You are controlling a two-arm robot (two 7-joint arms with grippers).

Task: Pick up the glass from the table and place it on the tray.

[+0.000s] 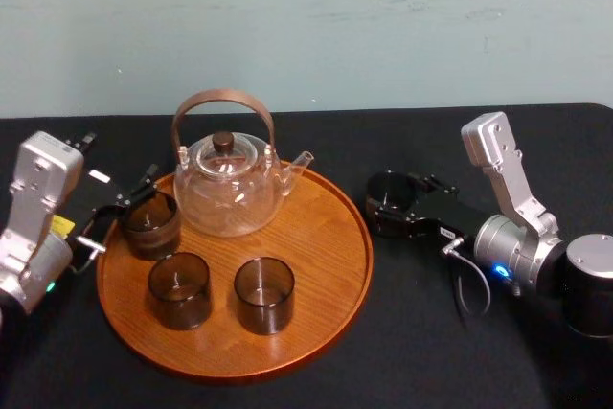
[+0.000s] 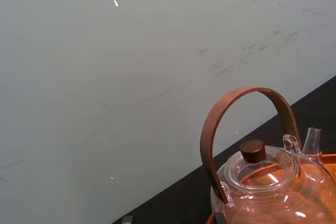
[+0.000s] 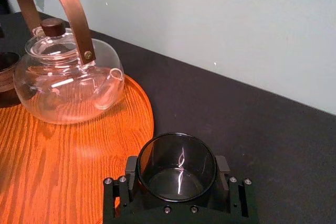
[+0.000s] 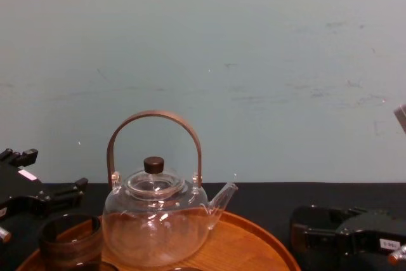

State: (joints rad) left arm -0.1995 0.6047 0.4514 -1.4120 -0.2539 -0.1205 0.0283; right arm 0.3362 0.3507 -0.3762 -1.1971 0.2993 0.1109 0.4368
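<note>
Now, glass (image 3: 177, 165): upright, clamped in right gripper (image 1: 391, 203).
Tray (image 1: 335, 265): just beside it, toward the robot's left.
Left gripper (image 1: 123, 209): fingers apart, tray's other edge.

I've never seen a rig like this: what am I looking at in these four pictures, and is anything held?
This is a two-armed robot at a black table. The head view looks down from above, the chest view looks across the table from lower down, and each wrist view rides on one arm. On the table lies a round wooden tray carrying a glass teapot and three dark glasses. A fourth dark glass is right of the tray, not on it; the right end effector grips it, closed against both its sides. The left end effector sits at the tray's left edge, beside a glass there.
</note>
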